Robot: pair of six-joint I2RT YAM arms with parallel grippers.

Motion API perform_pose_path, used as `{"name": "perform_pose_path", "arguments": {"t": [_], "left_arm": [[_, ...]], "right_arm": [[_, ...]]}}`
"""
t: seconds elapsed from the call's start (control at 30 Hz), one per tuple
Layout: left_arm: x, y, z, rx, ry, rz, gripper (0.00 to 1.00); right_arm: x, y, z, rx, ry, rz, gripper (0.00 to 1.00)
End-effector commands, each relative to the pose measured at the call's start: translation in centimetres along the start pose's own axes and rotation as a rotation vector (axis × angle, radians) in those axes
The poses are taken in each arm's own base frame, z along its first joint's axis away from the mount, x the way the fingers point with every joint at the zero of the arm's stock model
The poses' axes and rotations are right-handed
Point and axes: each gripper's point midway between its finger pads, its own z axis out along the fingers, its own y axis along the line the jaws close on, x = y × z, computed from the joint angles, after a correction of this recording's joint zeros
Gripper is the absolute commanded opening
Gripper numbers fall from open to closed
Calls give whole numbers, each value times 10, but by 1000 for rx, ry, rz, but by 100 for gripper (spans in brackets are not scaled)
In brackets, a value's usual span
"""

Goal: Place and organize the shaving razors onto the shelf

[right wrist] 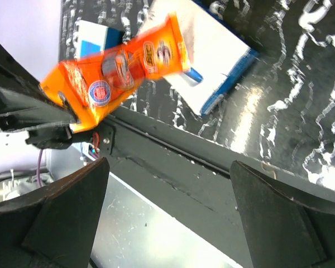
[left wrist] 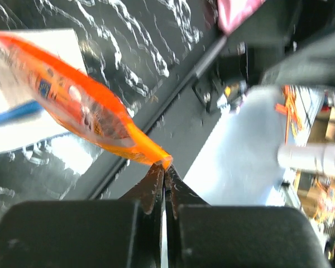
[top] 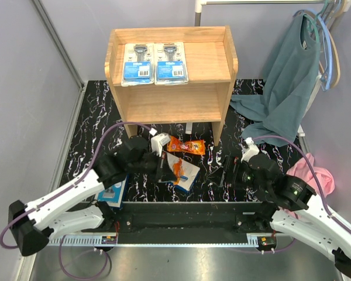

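The left gripper is clamped on only the corner seam of an orange packet, which hangs above the table — so thin a hold may slip before the shelf. The right gripper stands apart.

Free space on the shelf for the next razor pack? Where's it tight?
Top tier: bare patch between the two blue blister packs and the shelf's right rim. Lower tier: bare wall to wall. Crowded: the table before the shelf, where a loose orange packet, a white-and-blue box and the left tool, shut on a second orange packet, cluster.
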Motion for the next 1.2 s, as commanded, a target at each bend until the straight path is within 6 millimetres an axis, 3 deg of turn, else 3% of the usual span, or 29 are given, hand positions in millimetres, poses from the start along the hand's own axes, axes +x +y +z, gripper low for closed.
{"name": "perform_pose_path", "arguments": {"t": [0.0,0.23,0.33,0.53,0.73,1.17], "left_arm": [[13,-37,-36,159,101,98,0],[27,-53,-61,236,186,209,0],[43,-66,-73,347,260,238,0],[64,-102,-107,626,334,292,0],[69,-123,-134,763,336,344,0],[69,-130,-142,824,343,352,0]], "right_arm": [[-17,39,-7,-137,-22,-114,100],[-21,59,-3,-188,15,-213,100],[-17,69,1,-222,52,-254,100],[0,98,8,-342,135,-313,100],[21,131,-2,-543,209,-303,100],[33,140,-26,-665,239,-269,100]]}}
